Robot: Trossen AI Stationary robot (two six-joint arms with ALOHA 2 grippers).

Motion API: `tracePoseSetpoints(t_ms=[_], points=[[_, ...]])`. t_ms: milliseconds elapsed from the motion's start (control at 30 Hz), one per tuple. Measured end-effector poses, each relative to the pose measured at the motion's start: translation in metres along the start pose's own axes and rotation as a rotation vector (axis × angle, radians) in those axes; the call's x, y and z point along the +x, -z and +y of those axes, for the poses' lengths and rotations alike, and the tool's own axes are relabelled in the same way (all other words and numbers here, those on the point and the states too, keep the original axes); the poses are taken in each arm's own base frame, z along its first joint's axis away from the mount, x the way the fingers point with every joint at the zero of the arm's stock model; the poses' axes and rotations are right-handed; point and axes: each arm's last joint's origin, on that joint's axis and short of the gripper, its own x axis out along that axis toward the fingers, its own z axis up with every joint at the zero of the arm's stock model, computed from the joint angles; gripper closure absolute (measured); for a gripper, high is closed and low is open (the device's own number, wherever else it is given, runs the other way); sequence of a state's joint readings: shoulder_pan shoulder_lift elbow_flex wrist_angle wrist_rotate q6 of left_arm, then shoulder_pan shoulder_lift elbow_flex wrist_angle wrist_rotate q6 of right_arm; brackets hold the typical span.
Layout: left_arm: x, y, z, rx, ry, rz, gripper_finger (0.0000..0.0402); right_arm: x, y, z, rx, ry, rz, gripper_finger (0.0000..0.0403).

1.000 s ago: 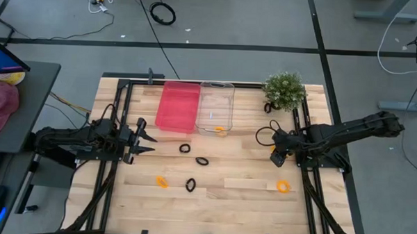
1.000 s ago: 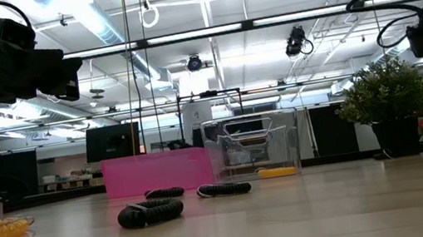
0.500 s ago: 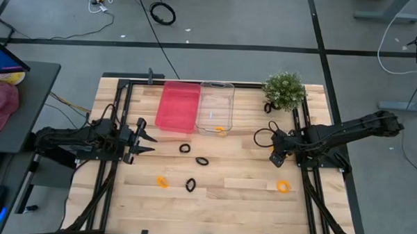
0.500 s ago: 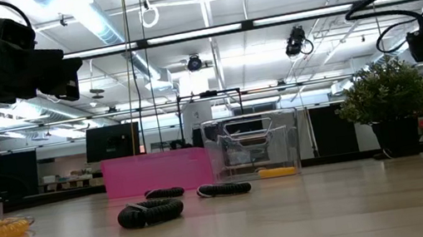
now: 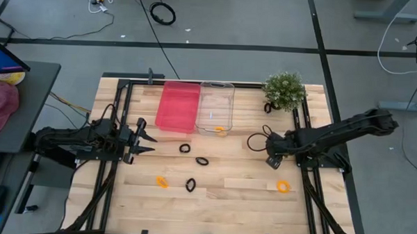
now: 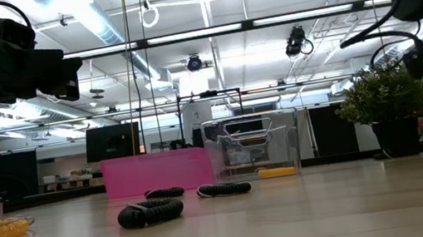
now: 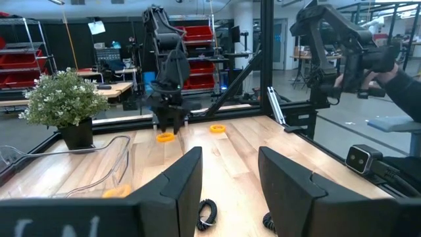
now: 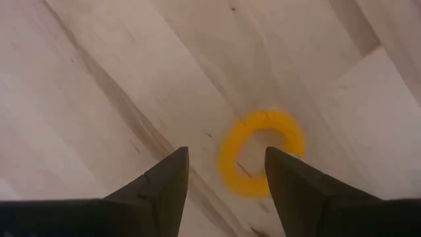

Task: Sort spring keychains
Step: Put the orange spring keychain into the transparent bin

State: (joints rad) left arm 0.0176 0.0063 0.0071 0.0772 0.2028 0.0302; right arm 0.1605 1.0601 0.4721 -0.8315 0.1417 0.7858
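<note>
Nearest the front edge of the tabletop [image 5: 247, 195] lie three of the spring keychains: an orange spring keychain [image 5: 162, 181] toward the front-left, a black spring keychain [image 5: 190, 184] just beside it, and a second orange spring keychain [image 5: 282, 186] toward the front-right; further back, the right wrist view shows another orange one, an open coiled ring lying flat on the wood; the right claw [image 5: 273, 161] hangs above the tabletop over that ring, its fingers [image 8: 161, 191] spread and holding nothing; further in, two more black coils sit near the middle, one [image 5: 202, 160] ahead of the other [image 5: 185, 149]; the left claw [image 5: 146, 139] waits over the left side of the tabletop, released and empty too, its fingers [image 7: 177, 187] apart in its own view; toward the back edge stand a pink bin [image 5: 177, 105] and a clear bin [image 5: 216, 103] touching side by side, with one orange coil [image 5: 220, 130] already inside the clear bin at its near end; a potted plant [image 5: 284, 90] fills the back-right corner; these loops look very light, springy and soft, likely to squash, slide or flick away under a hard pinch; the safest hold, I judge, is across one side of the ring's coil, one finger inside the loop and one outside, closing gently so the coil compresses without popping free.
</note>
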Motion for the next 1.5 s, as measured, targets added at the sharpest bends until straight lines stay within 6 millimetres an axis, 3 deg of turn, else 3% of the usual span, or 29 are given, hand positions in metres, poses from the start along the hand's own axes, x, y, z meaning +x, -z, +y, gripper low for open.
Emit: tracePoseSetpoints(t_ms=[333, 800, 1000, 1267, 1500], points=[[0.0, 0.0, 0.0, 0.0, 0.0, 0.0, 0.0248, 0.021, -0.002, 0.006, -0.065, -0.005, -0.033, 0.02], [0.0, 0.0, 0.0, 0.0, 0.0, 0.0, 0.0248, 0.023, -0.004, 0.006, -0.053, -0.022, -0.035, 0.0211], [0.0, 0.0, 0.0, 0.0, 0.0, 0.0, 0.0248, 0.023, -0.005, 0.004, -0.041, -0.02, -0.034, 0.0256], [0.0, 0.0, 0.0, 0.0, 0.0, 0.0, 0.0248, 0.023, -0.005, 0.005, -0.062, -0.033, -0.031, 0.0384], [0.0, 0.0, 0.0, 0.0, 0.0, 0.0, 0.0248, 0.024, -0.006, 0.006, -0.078, -0.064, -0.019, 0.0375]])
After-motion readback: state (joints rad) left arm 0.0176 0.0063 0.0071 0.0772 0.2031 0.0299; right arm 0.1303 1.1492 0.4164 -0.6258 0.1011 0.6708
